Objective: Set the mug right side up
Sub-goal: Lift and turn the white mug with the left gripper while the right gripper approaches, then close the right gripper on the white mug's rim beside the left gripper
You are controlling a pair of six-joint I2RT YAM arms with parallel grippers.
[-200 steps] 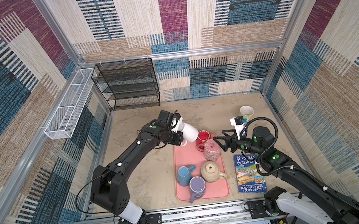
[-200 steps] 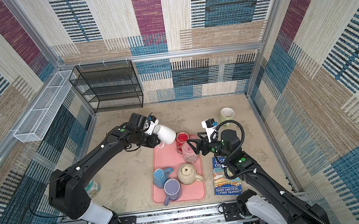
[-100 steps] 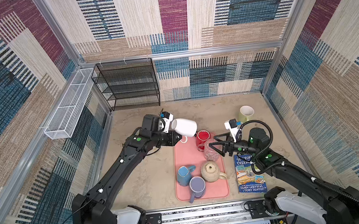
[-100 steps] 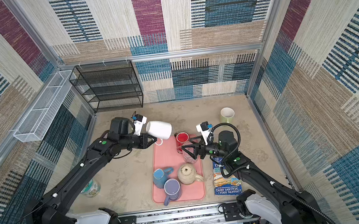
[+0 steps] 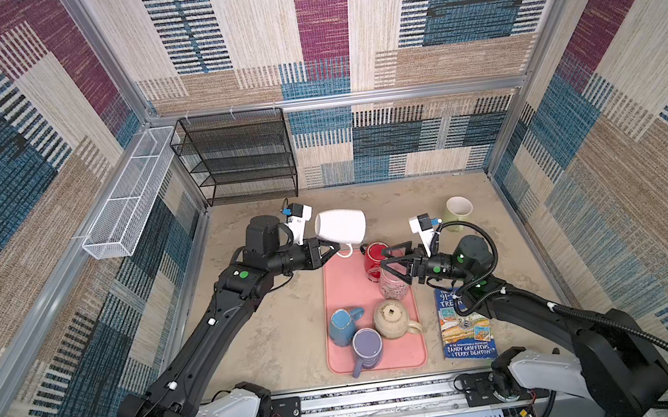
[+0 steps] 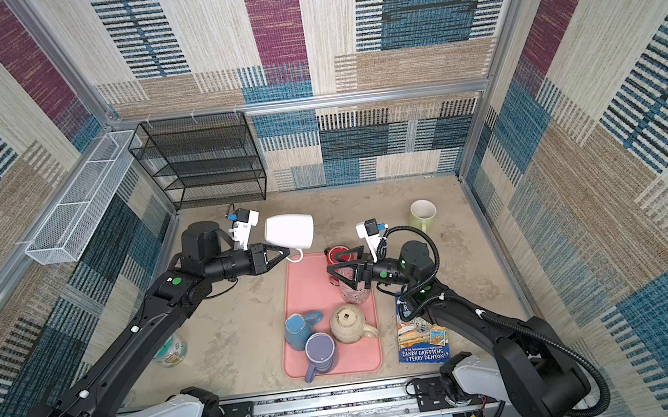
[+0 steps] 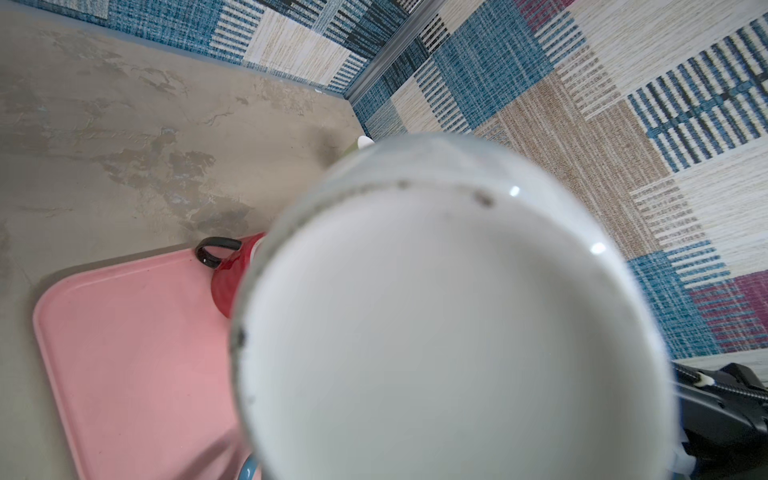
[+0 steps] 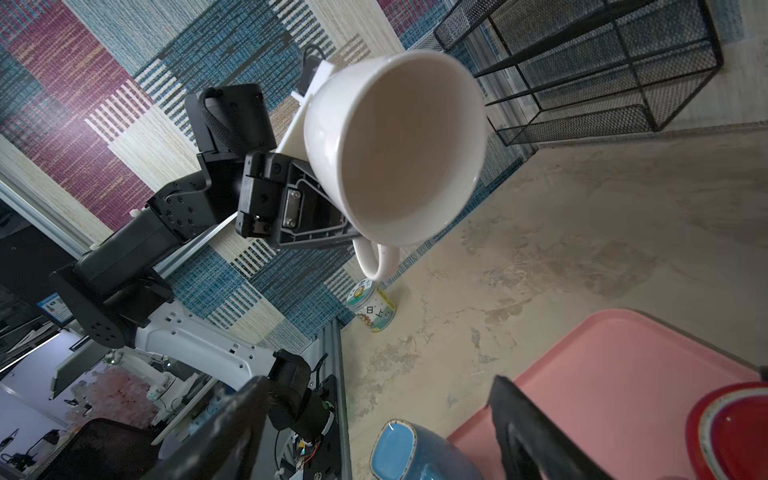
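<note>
Swung level, one white mug point(image 5: 340, 226) hangs clenched in the left pincer point(image 5: 338, 249); the right pincer point(image 5: 385, 259) gapes over one tray point(image 5: 348, 285).

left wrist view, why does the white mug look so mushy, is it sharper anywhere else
Left wrist view: the white mug sits too near the lens, its base blurred, two small glints on the edge, while the pink tray behind is crisper. Right wrist view: its open mouth is sharp. Both top views: small but crisp, evenly lit.

Robotics lab cell: aluminium frame point(image 5: 334, 100), patterned wall panels point(image 5: 322, 18), 2 arms point(image 5: 210, 326) on a rail point(image 5: 384, 399).
</note>
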